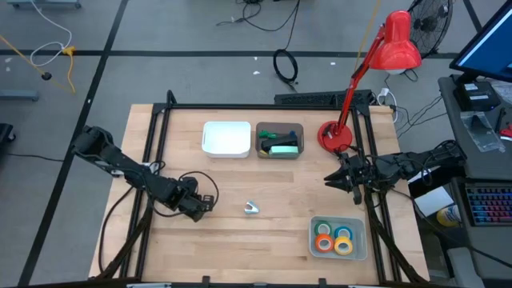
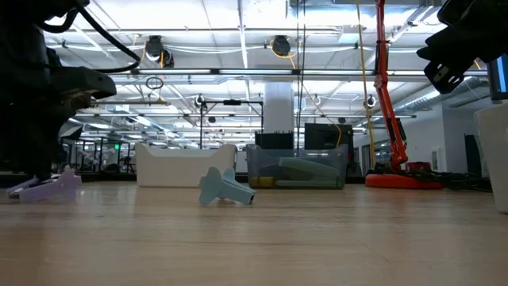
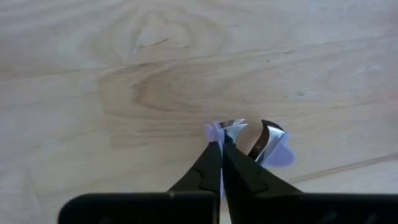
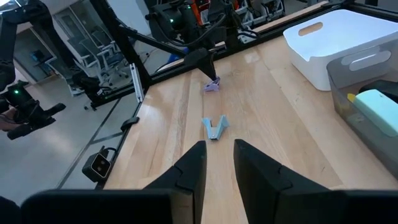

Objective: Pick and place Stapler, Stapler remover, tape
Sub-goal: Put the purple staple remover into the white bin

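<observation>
Three containers sit on the wooden bench (image 1: 264, 240). A clear tray (image 1: 338, 238) near the front right corner holds the tape (image 1: 334, 240): four small rolls, one each orange, green, blue and yellow, packed together. At the back, a white bin (image 1: 226, 138) shows only its bare floor, and just beside it a smoky translucent bin (image 1: 279, 141) holds a pale green stapler (image 1: 285, 148) among darker items too small to make out.

Two staple removers lie loose on the bench. A pale blue staple remover (image 1: 251, 209) rests alone near the middle. A lilac staple remover (image 3: 281, 154) lies at the left, where the left gripper (image 3: 222, 147) is down on it, jaws closed together over its metal claw. The right gripper (image 4: 219, 154) hovers near the red desk lamp (image 1: 376, 72), jaws apart and holding nothing.
</observation>
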Robot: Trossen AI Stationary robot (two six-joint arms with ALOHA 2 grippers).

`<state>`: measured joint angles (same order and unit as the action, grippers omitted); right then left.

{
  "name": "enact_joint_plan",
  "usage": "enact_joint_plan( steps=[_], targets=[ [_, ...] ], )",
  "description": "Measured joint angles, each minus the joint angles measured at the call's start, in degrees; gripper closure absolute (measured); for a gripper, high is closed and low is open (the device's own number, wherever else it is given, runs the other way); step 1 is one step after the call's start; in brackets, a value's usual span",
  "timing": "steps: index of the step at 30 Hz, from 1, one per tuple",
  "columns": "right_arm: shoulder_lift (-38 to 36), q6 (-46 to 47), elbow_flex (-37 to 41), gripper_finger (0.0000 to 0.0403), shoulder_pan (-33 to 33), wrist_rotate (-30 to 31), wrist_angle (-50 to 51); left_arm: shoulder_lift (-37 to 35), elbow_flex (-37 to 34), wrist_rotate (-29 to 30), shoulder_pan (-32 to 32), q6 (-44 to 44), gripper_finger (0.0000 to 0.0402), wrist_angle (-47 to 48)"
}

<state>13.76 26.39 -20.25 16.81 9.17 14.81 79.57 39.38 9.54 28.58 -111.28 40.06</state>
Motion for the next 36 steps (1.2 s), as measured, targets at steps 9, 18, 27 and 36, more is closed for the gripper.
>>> enact_joint_plan(
  steps=[9,18,27,36],
  targets=[
    [0.00,0.01,0.00,0.0330,0.00,0.00,0.00,0.00,0.00,0.14,0.00,0.02,0.0398,-0.19],
    [0.02,0.02,0.00,0.0330,-0.01,0.02,0.02,-2.69,0.06,1.89,0.00,0.91,0.0400,-3.32],
    [0.02,0.64,0.00,0.0330,0.00,0.02,0.01,-8.80,3.15,18.11,-0.60,5.56,0.0400,-6.14],
    [0.02,0.62,0.00,0.0330,0.00,0.02,0.02,-11.95,7.55,32.89,-12.60,27.60,0.0401,-13.52]
  ],
)
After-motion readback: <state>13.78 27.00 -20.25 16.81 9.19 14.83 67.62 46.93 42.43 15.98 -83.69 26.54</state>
